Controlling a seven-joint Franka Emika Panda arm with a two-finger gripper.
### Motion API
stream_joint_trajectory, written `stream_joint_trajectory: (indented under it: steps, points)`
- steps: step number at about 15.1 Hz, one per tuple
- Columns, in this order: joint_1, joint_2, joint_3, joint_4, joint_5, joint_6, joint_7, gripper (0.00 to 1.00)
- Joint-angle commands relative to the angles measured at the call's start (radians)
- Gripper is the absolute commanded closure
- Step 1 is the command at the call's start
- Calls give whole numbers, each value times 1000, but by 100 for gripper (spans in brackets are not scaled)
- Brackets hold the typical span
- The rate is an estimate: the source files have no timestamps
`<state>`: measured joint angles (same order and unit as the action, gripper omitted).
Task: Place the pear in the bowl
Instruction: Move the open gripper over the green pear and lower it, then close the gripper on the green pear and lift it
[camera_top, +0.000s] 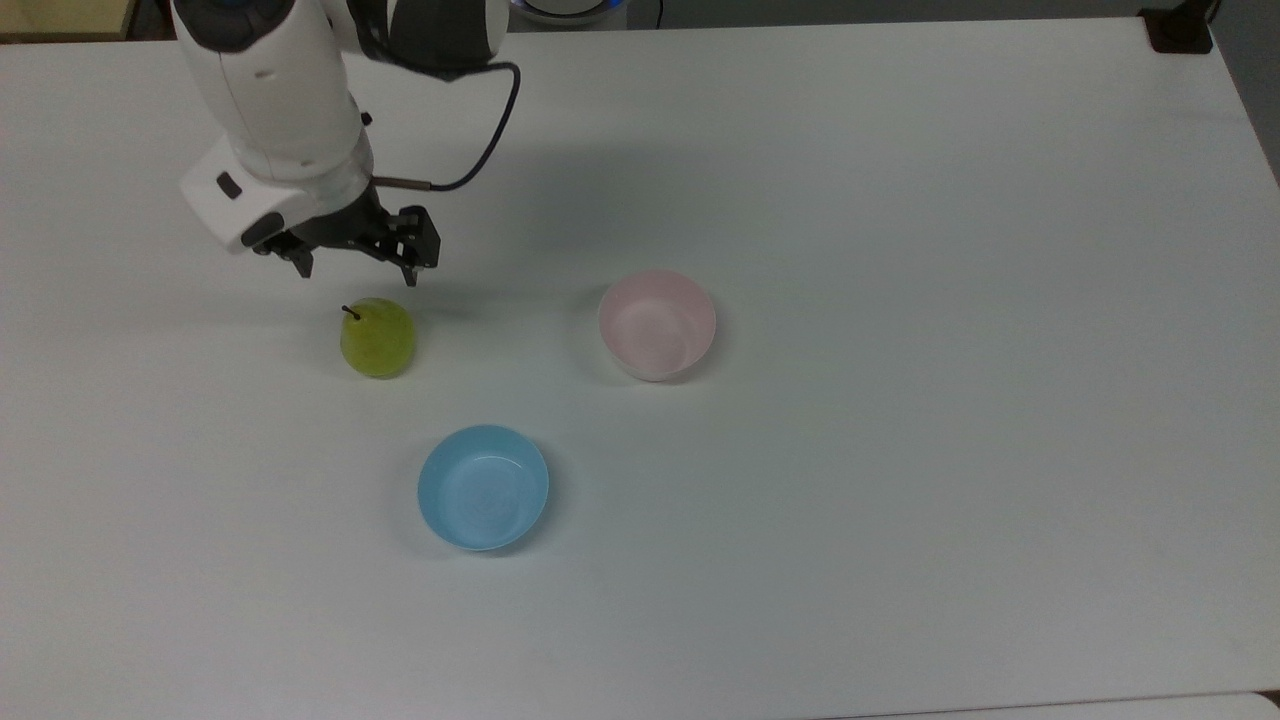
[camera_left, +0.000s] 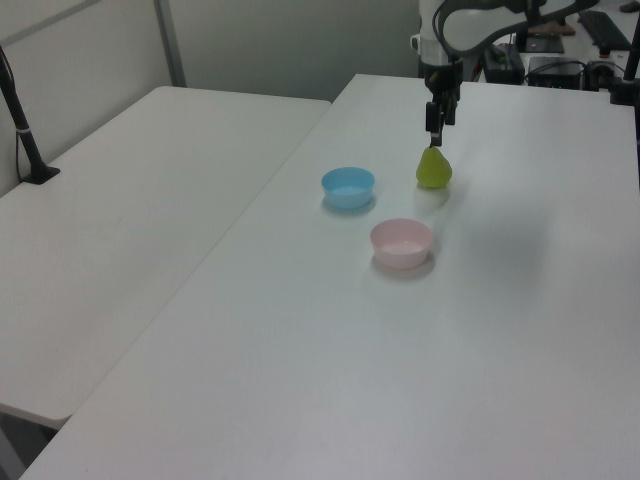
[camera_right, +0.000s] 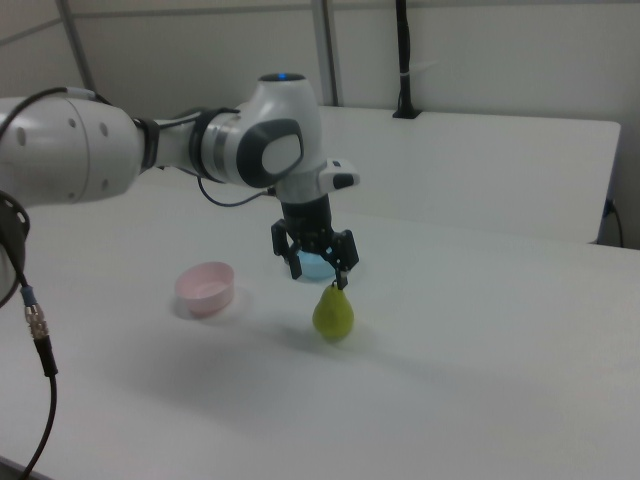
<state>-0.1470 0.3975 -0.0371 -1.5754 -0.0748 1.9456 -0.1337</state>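
A yellow-green pear (camera_top: 378, 338) (camera_left: 433, 169) (camera_right: 333, 313) with a short dark stem stands upright on the white table. My gripper (camera_top: 356, 275) (camera_left: 437, 128) (camera_right: 319, 277) hangs open just above the pear, fingers pointing down and apart, holding nothing. The pale pink bowl (camera_top: 657, 323) (camera_left: 401, 243) (camera_right: 206, 287) sits empty to the right of the pear in the top view, well clear of the arm.
A light blue bowl (camera_top: 483, 487) (camera_left: 348, 187) (camera_right: 314, 265) sits below and right of the pear in the top view. The white table (camera_top: 900, 400) stretches wide on all sides. A second table (camera_left: 130, 220) adjoins at the left view's left.
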Motion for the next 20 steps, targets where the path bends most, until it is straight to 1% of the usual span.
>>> stream_joint_trajectory:
  steps: [1,5,6,7,8,9,10,12,15,18,20]
  points:
    - [4,52,-1,-12,0,74,-9,0]
    - [4,109,-1,-12,0,131,-10,0]
    - [4,121,-1,-12,0,137,-11,14]
    - [4,124,-3,-12,-3,139,-12,32]
    - [4,124,-1,-14,-6,138,-17,46]
    - [4,124,-1,-14,-6,138,-17,57]
    - [3,124,-1,-12,-8,138,-18,65]
    - [4,119,-1,-12,-8,134,-18,68]
    - [3,71,-3,-14,-8,104,-12,69]
    - [7,9,-1,-12,-16,11,-11,69]
    - [14,-31,5,-11,-40,-54,-9,69]
